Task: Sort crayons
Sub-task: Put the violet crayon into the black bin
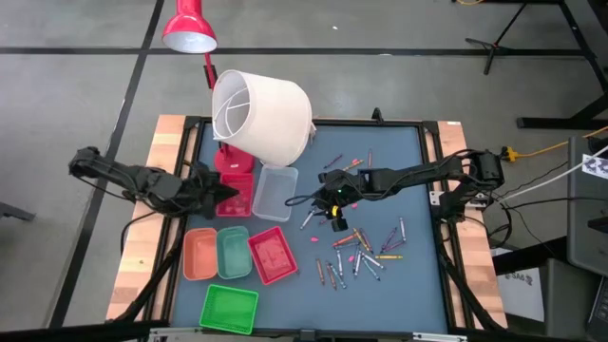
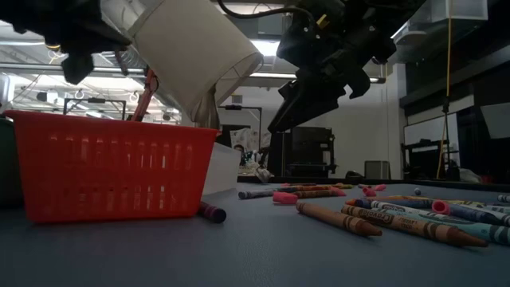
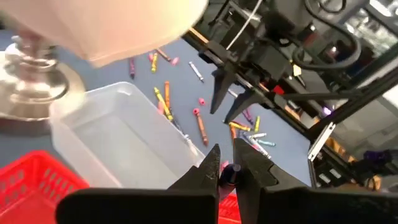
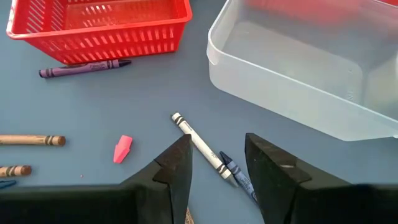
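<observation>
Pick step in hand, nothing in right gripper yet. Clear tray point(image 4: 298, 81) empty, red basket point(image 4: 99, 25) beside it. Right gripper point(image 4: 214, 165) hanging jaws apart over white crayon point(image 4: 199, 146) & blue crayon point(image 4: 239, 177), just beside clear tray. Left gripper point(image 3: 227, 171) shut on a purple crayon, moving over the trays. Remaining crayons point(image 1: 366, 252) scattered on mat at robot's right. Next: drop straight down, straddle white one only, close w/o catching blue.

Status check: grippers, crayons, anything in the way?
Right gripper open above a white paper-wrapped crayon. Left gripper shut over a red tray. A dark blue crayon lies against the white one.
</observation>
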You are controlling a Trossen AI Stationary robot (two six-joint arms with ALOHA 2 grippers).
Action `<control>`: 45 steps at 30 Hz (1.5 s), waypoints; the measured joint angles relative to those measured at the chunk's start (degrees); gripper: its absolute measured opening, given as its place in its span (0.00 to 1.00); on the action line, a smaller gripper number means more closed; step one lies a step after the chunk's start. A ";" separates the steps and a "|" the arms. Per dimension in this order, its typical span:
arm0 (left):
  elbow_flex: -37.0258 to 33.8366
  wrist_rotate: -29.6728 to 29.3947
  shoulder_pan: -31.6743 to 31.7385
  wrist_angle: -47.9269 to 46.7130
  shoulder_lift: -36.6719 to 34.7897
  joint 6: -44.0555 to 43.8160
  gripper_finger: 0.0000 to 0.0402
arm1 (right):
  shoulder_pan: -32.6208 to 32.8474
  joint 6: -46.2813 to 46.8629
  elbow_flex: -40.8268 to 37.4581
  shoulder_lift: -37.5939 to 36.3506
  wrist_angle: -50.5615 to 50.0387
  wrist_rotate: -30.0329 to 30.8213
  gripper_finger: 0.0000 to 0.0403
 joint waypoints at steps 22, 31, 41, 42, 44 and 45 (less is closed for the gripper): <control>17.64 4.57 11.17 -51.24 -1.65 -10.48 0.02 | 0.00 -0.04 0.00 0.01 0.05 0.00 0.36; 15.23 6.64 11.29 -53.29 2.41 -10.49 0.02 | 0.00 -0.04 0.00 0.01 0.03 0.00 0.36; 14.82 10.88 11.29 -52.83 9.80 -10.48 0.02 | 0.00 -0.04 0.00 0.01 0.03 0.00 0.36; 14.82 10.98 11.29 -52.83 10.56 -10.48 0.02 | 0.00 -0.04 0.00 0.01 0.03 0.00 0.36; 14.82 11.06 11.29 -52.83 12.10 -10.48 0.02 | 0.00 -0.04 0.00 0.01 0.03 0.00 0.36; 14.82 11.08 11.29 -52.83 12.83 -10.45 0.02 | 0.00 -0.04 0.00 0.01 0.03 -0.01 0.36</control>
